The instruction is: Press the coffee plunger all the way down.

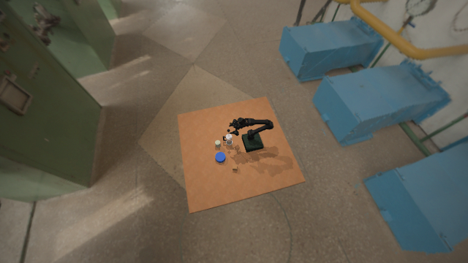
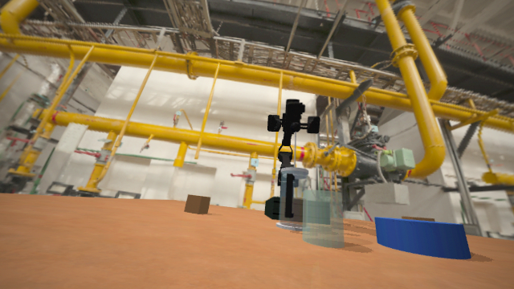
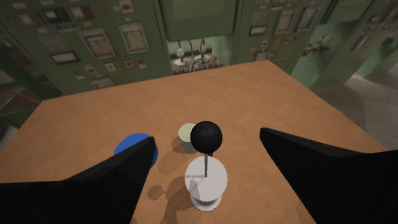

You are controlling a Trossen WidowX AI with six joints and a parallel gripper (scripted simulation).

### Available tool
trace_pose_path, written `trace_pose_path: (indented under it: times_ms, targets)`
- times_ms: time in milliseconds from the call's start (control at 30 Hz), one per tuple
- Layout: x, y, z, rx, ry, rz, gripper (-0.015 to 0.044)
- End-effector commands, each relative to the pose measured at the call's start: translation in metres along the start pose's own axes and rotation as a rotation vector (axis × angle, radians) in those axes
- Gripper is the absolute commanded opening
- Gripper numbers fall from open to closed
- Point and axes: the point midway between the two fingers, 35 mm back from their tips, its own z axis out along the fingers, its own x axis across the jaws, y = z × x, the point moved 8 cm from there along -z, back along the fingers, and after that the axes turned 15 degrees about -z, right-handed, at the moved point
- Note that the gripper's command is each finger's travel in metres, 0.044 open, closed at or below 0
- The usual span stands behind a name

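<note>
The coffee press (image 3: 205, 187) stands upright on the orange desk (image 1: 205, 190), near the middle of it and a little toward the far edge in the top view, just beside the dark square base of the arm (image 1: 253, 142). It is a clear glass cylinder with a pale grey lid and a round pale foot; in the exterior view a black handle runs down its side (image 2: 289, 201). A thin dark rod rises straight out of the lid's centre and ends in a round black knob (image 3: 206, 136). The rod shows a fair length above the lid, so the plunger is up, not pressed down.

The pincer (image 3: 206, 150) hangs above the press with its two black fingers spread wide apart and nothing between them. In the wrist view the knob lies in the gap between the fingers, touching neither. In the exterior view the pincer (image 2: 293, 124) sits over the top of the rod, clear of the lid.

A pale green cup (image 3: 188, 138) stands just beside the press; in the exterior view it reads as a translucent greenish cylinder (image 2: 323, 218). A flat blue disc (image 1: 220, 157) lies near the cup, and a small brown block (image 1: 235, 168) sits apart from them, closer to the desk's near edge in the top view.
</note>
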Motion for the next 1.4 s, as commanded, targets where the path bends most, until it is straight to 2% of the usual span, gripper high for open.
trace_pose_path:
  times_ms: [0,300,700,1367]
  targets:
    - [0.001,-0.002,0.009,0.010,0.005,-0.005,0.0440]
    - [0.001,-0.003,0.021,0.009,0.005,-0.005,0.0440]
    - [0.001,-0.003,0.021,0.009,0.005,-0.005,0.0129]
    - [0.004,-0.013,0.029,0.009,0.005,-0.005,0.0129]
